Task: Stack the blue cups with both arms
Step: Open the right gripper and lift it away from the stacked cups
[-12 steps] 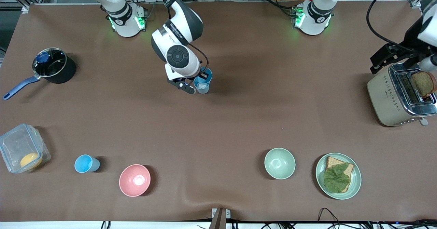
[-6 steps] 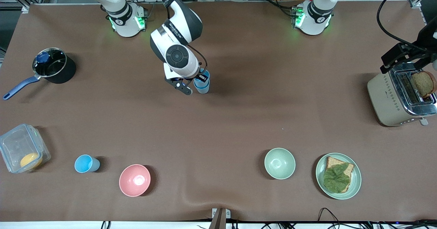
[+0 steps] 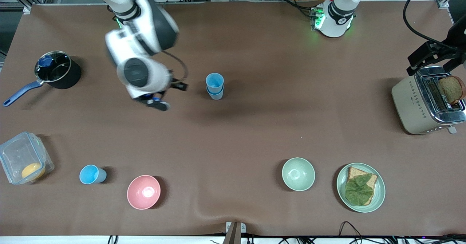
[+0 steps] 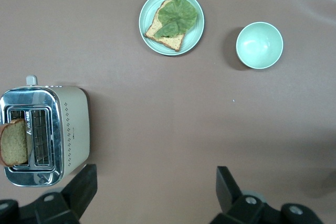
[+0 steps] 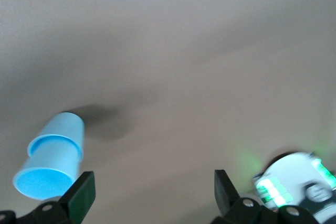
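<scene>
I've just let go and swung my right gripper (image 3: 165, 96), jaws now spread and empty, away toward the saucepan's (image 3: 58, 70) end, leaving two nested blue cups (image 3: 214, 86) mid-table, so only the sky-blue cup (image 3: 91, 174) beside the pink bowl (image 3: 143, 192) seems left, while my left gripper (image 4: 152, 192) waits open over the toaster (image 3: 426, 103).

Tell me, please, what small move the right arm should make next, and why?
Probably swing the right end effector toward the lone blue cup beside the pink bowl. Its fingers are open and empty, hanging over bare table, clear of the two-cup stack, which stands upright on its own. That single cup is the only one unstacked. The left end effector waits open above the toaster.
</scene>
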`<state>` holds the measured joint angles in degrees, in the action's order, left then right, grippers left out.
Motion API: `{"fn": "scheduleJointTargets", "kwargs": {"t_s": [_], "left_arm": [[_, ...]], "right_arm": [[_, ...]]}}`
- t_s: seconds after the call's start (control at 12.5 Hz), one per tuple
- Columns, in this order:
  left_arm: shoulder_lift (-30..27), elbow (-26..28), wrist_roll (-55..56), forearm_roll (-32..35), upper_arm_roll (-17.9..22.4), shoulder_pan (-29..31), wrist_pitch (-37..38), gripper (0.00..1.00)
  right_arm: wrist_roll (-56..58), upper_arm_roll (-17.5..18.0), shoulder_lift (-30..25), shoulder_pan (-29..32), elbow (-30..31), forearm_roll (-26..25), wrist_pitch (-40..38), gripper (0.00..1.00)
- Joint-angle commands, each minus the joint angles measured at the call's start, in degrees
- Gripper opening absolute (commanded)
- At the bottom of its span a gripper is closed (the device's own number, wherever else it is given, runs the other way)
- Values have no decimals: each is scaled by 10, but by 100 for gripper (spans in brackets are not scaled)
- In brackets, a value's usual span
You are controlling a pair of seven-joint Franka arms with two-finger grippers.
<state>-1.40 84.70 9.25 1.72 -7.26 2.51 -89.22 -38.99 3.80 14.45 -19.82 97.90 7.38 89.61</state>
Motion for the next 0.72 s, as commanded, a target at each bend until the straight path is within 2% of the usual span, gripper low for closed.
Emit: {"fn": "scheduleJointTargets", "kwargs": {"t_s": [0.0, 0.08, 0.24, 0.4, 0.48, 0.64], "left_arm": [[-3, -6, -15, -11, 2, -1, 12, 100], [-4, -5, -11, -14, 1, -5, 12, 100], [-6, -1, -17, -14, -8, 0, 28, 100], [-6, -1, -17, -13, -8, 0, 33, 100], [-6, -2, -17, -13, -7, 0, 34, 100], [-5, -3, -14, -11, -4, 0, 34, 100]], "right_arm": [[152, 10, -55, 95, 11, -3, -42, 100], [208, 10, -79, 142, 11, -3, -55, 100], [287, 9, -132, 192, 10, -16, -69, 100], [307, 10, -183, 203, -5, -83, -60, 100], [326, 10, -191, 203, -21, -104, -60, 100], [400, 3, -190, 234, -44, -103, -61, 100]]}}
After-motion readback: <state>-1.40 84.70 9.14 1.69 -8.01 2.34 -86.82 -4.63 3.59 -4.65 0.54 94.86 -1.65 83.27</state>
